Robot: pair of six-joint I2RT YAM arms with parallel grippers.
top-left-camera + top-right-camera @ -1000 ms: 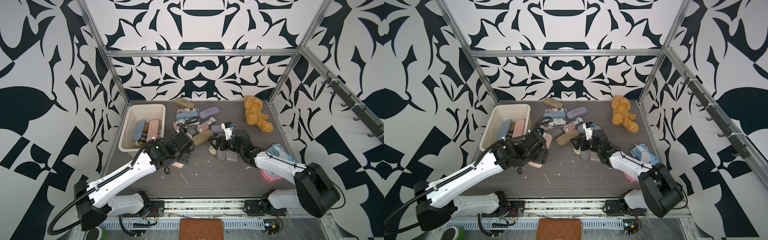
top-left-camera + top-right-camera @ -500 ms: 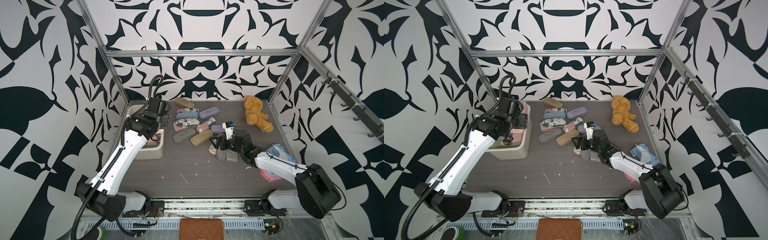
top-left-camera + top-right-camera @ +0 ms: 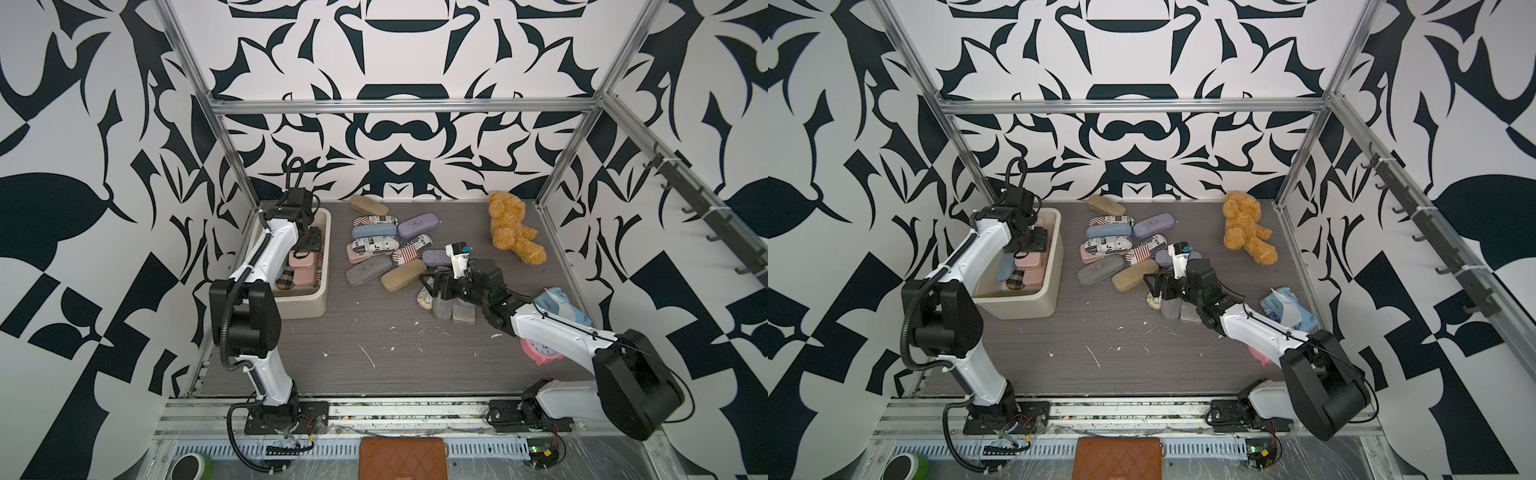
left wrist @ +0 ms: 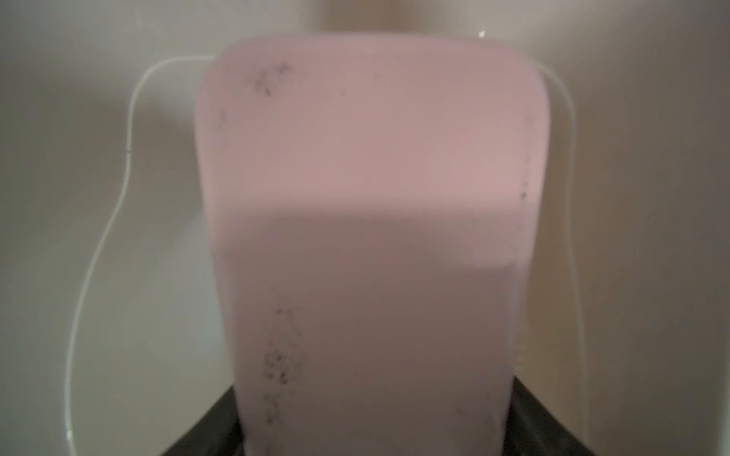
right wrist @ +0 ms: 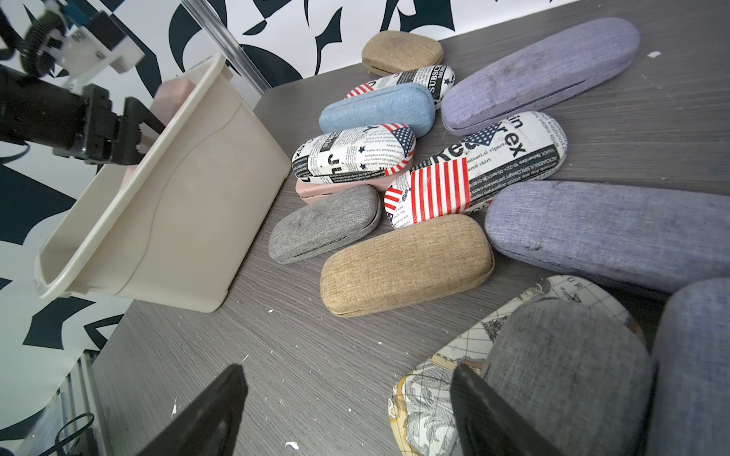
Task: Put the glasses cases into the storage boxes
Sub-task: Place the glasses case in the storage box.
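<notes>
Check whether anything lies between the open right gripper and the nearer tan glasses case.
Nothing visible does. In the right wrist view only bare table separates the right gripper from the tan case. The map-print case and a grey case lie off to one side, by one finger, not in that path.

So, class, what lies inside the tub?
Pink cases, a plaid case and a blue case show inside the tub. The left arm covers the far end; lower layers are hidden.
</notes>
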